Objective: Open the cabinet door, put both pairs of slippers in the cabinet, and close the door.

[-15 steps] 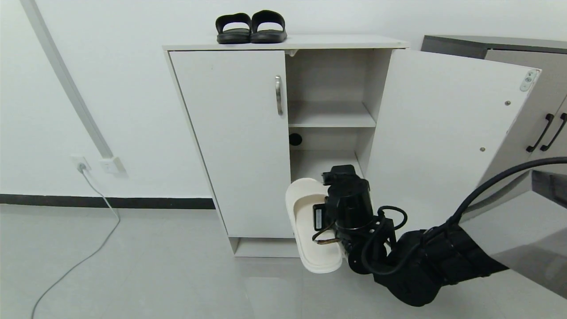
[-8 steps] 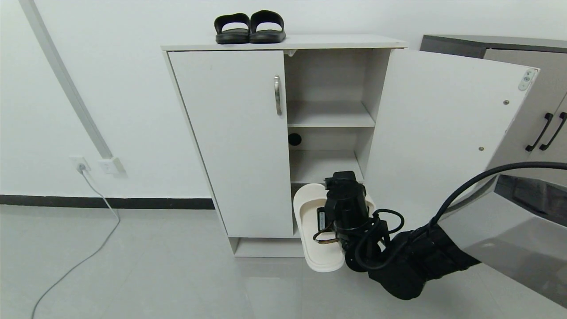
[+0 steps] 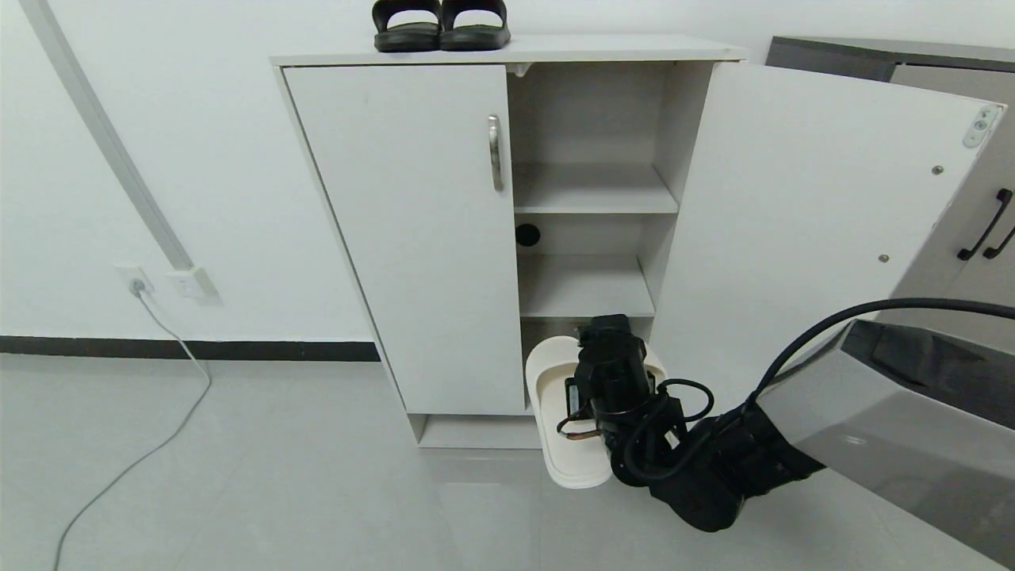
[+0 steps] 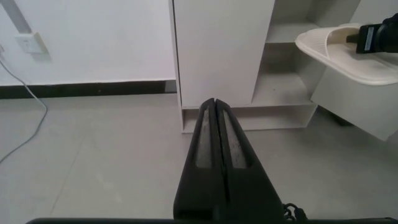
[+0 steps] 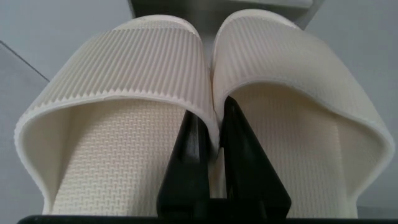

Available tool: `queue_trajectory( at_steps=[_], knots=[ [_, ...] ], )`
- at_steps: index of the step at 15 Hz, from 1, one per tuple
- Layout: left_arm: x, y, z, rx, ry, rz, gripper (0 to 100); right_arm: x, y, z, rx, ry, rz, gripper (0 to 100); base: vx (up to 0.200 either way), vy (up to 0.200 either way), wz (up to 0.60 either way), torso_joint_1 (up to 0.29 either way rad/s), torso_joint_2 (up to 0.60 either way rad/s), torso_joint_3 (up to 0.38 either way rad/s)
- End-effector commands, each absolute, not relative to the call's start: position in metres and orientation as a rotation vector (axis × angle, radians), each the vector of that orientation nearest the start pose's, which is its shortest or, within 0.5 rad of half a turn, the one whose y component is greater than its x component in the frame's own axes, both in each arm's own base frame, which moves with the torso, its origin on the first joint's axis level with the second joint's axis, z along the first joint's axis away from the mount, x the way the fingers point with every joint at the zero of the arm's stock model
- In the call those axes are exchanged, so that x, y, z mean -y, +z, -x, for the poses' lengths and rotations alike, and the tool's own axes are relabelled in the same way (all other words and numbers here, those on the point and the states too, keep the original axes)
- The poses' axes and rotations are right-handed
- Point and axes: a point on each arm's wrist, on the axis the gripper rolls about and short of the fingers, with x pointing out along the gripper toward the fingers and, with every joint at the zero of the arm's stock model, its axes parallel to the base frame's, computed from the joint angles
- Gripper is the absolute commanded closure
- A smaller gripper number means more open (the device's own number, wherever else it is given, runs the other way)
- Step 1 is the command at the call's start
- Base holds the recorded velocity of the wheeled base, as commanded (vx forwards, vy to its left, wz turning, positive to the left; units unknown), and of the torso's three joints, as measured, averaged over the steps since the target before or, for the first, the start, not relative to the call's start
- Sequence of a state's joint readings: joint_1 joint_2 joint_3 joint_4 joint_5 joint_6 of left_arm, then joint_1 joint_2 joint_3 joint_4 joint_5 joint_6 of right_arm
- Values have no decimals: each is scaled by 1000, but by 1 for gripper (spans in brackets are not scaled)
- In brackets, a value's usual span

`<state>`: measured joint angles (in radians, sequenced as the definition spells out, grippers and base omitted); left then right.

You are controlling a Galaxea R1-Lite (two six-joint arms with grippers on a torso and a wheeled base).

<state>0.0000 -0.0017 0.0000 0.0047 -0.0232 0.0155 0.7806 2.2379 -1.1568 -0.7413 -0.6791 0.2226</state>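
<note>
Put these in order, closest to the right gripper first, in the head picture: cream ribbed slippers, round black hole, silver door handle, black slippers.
1. Cream ribbed slippers, pinched in the right gripper, low at the cabinet opening.
2. Round black hole, in the back panel above.
3. Silver door handle, higher, on the closed left door.
4. Black slippers, on the cabinet top.

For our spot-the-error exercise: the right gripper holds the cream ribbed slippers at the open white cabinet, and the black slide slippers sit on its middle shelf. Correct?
No. The black slide slippers sit on top of the white cabinet, as the head view shows; the rest stands.
</note>
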Motion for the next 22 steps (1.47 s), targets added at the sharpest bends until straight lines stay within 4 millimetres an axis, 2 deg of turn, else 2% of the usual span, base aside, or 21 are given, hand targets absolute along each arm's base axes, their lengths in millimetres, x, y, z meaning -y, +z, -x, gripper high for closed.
queue_trajectory(
  at_steps=[1,4,7,13,19,22],
  knots=[
    [1,75,23,-4,-23,-15,100,-291,78,-315,-272,67,16,100,0,0,0,7,2,-198],
    [1,75,23,-6,-23,-15,100,-291,79,-316,-270,59,18,100,0,0,0,4,1,-196],
    [1,75,23,-6,-23,-15,100,-293,88,-318,-211,46,-26,100,0,0,0,-1,4,-204],
    [1,75,23,-6,-23,-15,100,-287,113,-319,93,35,-40,100,0,0,0,2,5,-196],
    [1,75,23,-4,-23,-15,100,-282,109,-328,90,-7,-39,100,0,0,0,2,1,-184],
    [1,75,23,-6,-23,-15,100,-281,119,-326,116,-6,-63,100,0,0,0,0,0,0]
  ],
)
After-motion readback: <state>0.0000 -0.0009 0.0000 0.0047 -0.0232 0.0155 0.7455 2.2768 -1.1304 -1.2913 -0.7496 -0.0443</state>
